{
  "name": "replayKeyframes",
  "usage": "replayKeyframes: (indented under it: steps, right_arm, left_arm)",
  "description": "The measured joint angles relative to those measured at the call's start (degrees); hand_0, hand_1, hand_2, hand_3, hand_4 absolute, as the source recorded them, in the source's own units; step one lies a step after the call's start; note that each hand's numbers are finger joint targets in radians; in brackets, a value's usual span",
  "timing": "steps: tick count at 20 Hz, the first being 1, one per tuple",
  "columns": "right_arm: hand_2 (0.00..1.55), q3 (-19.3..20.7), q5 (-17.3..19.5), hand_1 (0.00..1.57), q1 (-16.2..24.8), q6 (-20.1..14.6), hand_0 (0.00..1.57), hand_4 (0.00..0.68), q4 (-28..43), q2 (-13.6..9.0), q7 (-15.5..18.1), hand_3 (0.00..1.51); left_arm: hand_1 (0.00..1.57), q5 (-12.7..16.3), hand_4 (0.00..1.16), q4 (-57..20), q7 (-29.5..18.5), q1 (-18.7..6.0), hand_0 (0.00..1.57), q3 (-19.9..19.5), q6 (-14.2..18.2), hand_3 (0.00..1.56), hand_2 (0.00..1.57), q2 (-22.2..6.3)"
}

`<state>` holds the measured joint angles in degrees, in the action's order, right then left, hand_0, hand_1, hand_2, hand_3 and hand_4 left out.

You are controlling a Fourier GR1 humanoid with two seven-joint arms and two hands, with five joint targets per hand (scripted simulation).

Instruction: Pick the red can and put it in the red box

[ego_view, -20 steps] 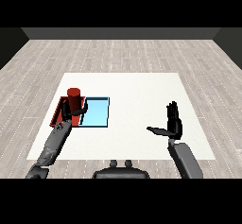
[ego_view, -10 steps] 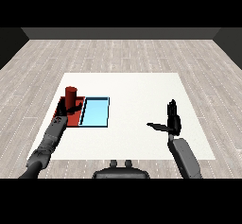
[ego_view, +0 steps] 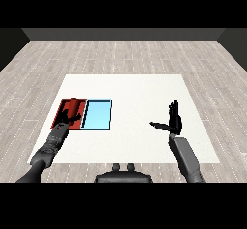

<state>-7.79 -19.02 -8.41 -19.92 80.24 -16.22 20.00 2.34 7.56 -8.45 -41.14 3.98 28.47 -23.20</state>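
The red can (ego_view: 73, 106) lies low inside the red tray (ego_view: 59, 112) at the table's left, hard to tell apart from the tray's red floor. My left hand (ego_view: 66, 121) reaches over the tray's near part, with its dark fingers and thumb curled on either side of the can. My right hand (ego_view: 174, 120) hovers over the table's right side, far from the can; its fingers are straight and point away from me, its thumb sticks out to the left, and it holds nothing.
The light blue tray (ego_view: 97, 115) lies right against the red tray's right side. The white table (ego_view: 140, 93) spreads out between the trays and my right hand. Grey wooden floor surrounds the table.
My left hand has carried the can down low in the red tray. The right hand has hardly moved.
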Motion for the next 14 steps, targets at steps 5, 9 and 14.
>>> replayKeyframes:
  steps: [5, 9, 14]
  right_arm:
    - [0.00, 1.00, -0.43, 0.00, -1.28, 0.96, 0.00, 0.000, -2.04, 0.62, 1.35, 0.00]
    - [0.00, 1.46, -0.43, 0.00, -0.72, 1.52, 0.00, 0.000, -2.57, 1.07, 2.74, 0.00]
    - [0.00, 1.50, -0.46, 0.00, 0.18, 2.00, 0.00, 0.000, -1.68, 1.88, 3.57, 0.00]
  left_arm:
    - [0.00, 1.73, 0.65, -3.68, 2.46, -0.30, 0.00, -2.44, -0.80, 0.00, 0.00, -1.39]
    - [0.00, 1.53, 0.00, -5.37, 4.05, -0.08, 0.00, -2.46, -5.89, 0.00, 0.00, -2.93]
    - [0.00, 0.63, 0.00, -5.68, 4.74, -0.77, 0.00, -1.89, -6.63, 0.00, 0.00, -2.94]
